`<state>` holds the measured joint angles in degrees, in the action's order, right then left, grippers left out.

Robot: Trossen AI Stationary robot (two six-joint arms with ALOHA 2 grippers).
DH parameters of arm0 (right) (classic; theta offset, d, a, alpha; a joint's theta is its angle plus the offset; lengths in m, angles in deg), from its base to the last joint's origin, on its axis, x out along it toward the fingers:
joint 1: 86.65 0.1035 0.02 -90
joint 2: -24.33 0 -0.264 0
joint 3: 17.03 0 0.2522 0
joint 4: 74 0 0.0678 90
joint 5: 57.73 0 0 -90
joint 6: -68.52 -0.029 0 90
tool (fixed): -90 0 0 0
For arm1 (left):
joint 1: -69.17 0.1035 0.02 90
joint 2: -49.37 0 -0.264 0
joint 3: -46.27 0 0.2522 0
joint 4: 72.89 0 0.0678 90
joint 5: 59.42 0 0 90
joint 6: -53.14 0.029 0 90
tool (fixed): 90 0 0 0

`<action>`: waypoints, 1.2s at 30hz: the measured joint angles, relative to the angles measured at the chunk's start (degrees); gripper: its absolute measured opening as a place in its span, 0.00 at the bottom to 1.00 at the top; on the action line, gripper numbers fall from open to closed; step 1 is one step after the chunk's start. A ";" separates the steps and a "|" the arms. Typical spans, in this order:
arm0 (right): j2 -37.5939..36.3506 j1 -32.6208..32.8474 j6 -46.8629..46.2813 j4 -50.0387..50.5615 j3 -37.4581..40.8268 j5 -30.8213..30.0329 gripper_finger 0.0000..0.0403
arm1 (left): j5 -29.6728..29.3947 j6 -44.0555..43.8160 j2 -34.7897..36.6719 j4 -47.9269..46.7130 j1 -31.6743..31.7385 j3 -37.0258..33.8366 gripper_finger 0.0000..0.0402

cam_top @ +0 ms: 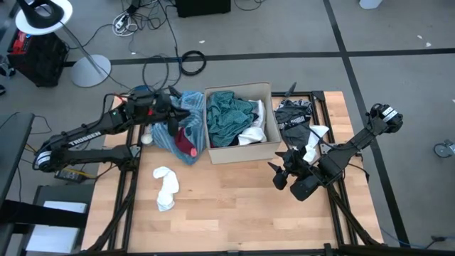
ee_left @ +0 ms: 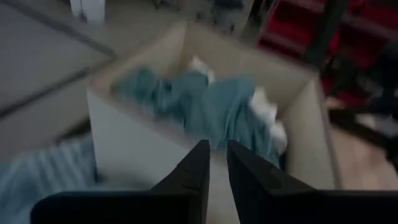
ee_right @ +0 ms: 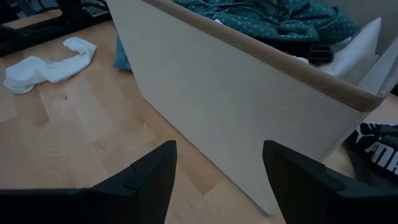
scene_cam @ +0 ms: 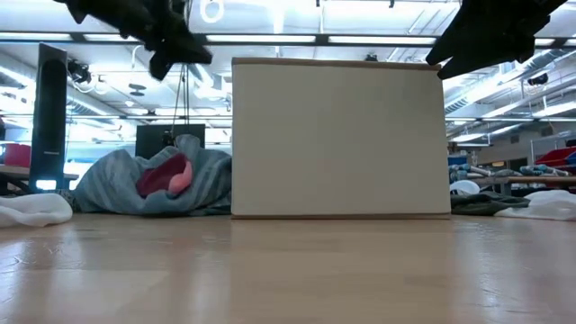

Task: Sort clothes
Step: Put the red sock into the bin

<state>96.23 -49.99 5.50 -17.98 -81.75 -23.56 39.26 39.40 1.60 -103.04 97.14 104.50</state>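
**Me:** My left hand (ee_left: 214,163) hangs above the near wall of the cardboard box (cam_top: 238,151), on the side of the light blue pile (cam_top: 176,131). The two fingers are nearly pinched together and I see nothing between them, so it is clenched on nothing. The teal garment (ee_left: 208,109) lies inside the box with white cloth beside it.

**Partner:** And the right?

**Me:** The right hand (ee_right: 217,165) is released, fingers spread wide, well above the wooden surface (cam_top: 234,206) and facing the box's long side. It carries nothing. A white sock (cam_top: 166,186) lies alone on the surface, well apart from both hands, and a black-and-white garment (cam_top: 295,117) sits on the right side of the box.

**Partner:** What worries you?

**Me:** If the left hand drops as it stands, I think a finger could land on the cardboard rim and shove or tip the box, since the box is light and only rests there. With the fingers this close it would also push cloth down, not catch it. The teal cloth is tangled with the white, so a pinch may drag both out. The right hand, moving forward, could bump the box wall.
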 joint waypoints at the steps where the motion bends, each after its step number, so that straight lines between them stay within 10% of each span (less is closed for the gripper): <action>1: 0.00 0.02 0.00 0.00 0.00 0.00 0.60 | 0.11 0.01 0.00 -2.39 -0.22 0.00 0.15; 12: 0.00 0.02 0.09 0.00 0.00 0.00 0.60 | -10.39 -1.82 0.02 -26.94 -9.28 -1.17 0.15; 24: 0.00 0.00 0.13 -0.66 0.00 0.02 0.60 | -10.51 -2.85 -4.71 -9.79 -10.21 -16.66 0.15; 36: 0.02 0.00 0.17 -0.62 0.00 0.02 0.60 | -8.86 -4.95 -15.10 -6.50 -10.19 -15.80 0.01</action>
<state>96.25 -49.99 5.67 -18.60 -81.75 -23.54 30.40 34.44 -13.50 -109.54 86.95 88.70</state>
